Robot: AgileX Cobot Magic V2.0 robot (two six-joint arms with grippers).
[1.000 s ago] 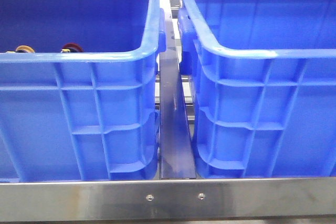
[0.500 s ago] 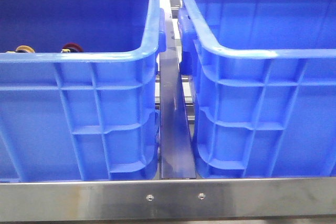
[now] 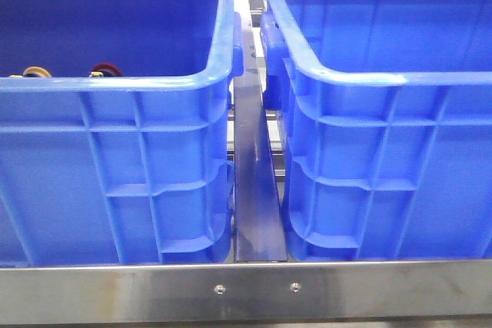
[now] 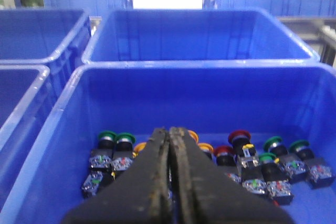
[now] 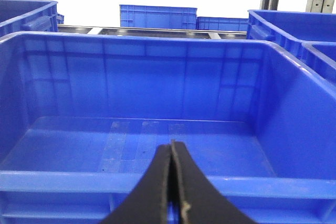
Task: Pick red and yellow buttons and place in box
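Observation:
In the front view two alike blue crates stand side by side: the left crate (image 3: 154, 78) and the right crate (image 3: 384, 78). Just over the left crate's near rim a red button cap (image 3: 106, 69) and a yellow cap (image 3: 34, 71) peek out. In the left wrist view the left gripper (image 4: 170, 132) is shut and empty above that crate's floor, where red buttons (image 4: 239, 137), yellow buttons (image 4: 205, 149) and green buttons (image 4: 107, 137) lie in a row. In the right wrist view the right gripper (image 5: 172, 144) is shut and empty before the near rim of an empty blue crate (image 5: 157, 182). Neither gripper shows in the front view.
A dark metal rail (image 3: 254, 190) runs between the two crates, and a steel bar (image 3: 246, 289) crosses in front of them. More blue crates (image 4: 199, 35) stand behind and to the side (image 4: 31, 40) in the wrist views.

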